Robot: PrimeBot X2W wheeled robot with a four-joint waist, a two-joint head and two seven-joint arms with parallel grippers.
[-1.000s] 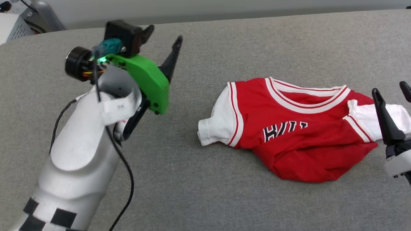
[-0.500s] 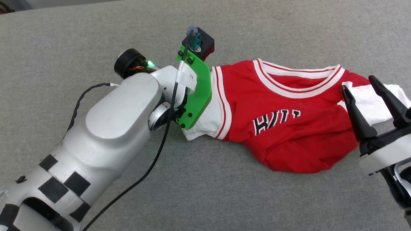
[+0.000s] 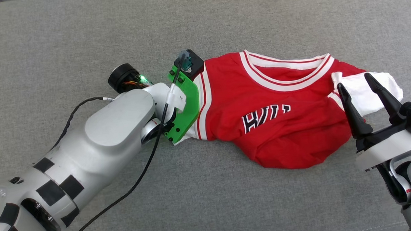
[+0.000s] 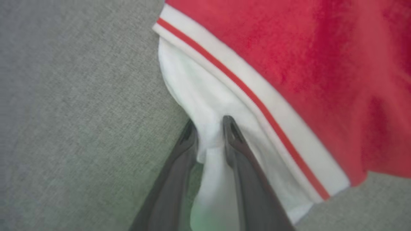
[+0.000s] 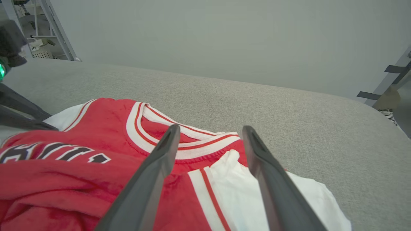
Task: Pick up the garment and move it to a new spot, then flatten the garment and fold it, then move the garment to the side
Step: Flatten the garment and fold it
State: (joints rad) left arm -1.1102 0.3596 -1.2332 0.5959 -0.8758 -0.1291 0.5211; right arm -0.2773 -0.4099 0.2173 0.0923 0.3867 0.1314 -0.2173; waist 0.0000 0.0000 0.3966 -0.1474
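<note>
The garment (image 3: 278, 133) is a red jersey with white sleeves and black lettering, lying crumpled on the grey padded surface (image 3: 86, 37). My left gripper (image 4: 210, 123) is shut on the garment's white left sleeve (image 4: 199, 89), with cloth pinched between its two dark fingers. In the head view the green wrist bracket (image 3: 183, 106) hides those fingers at the garment's left edge. My right gripper (image 3: 354, 81) is open, and its fingers stand over the white right sleeve (image 3: 379, 92) with nothing between them. The right wrist view shows that gripper (image 5: 211, 128) above the striped neckline (image 5: 141, 128).
A black cable (image 3: 132, 186) runs along my left forearm onto the padded surface. A pale wall (image 5: 224, 38) rises behind the surface's far edge. A metal frame (image 5: 54, 29) stands at the far left and taped equipment (image 5: 385, 93) at the far right.
The head camera has tilted down. My left arm has swung right to the garment's left sleeve and its fingers have closed on the white cloth. My right gripper has stayed open.
</note>
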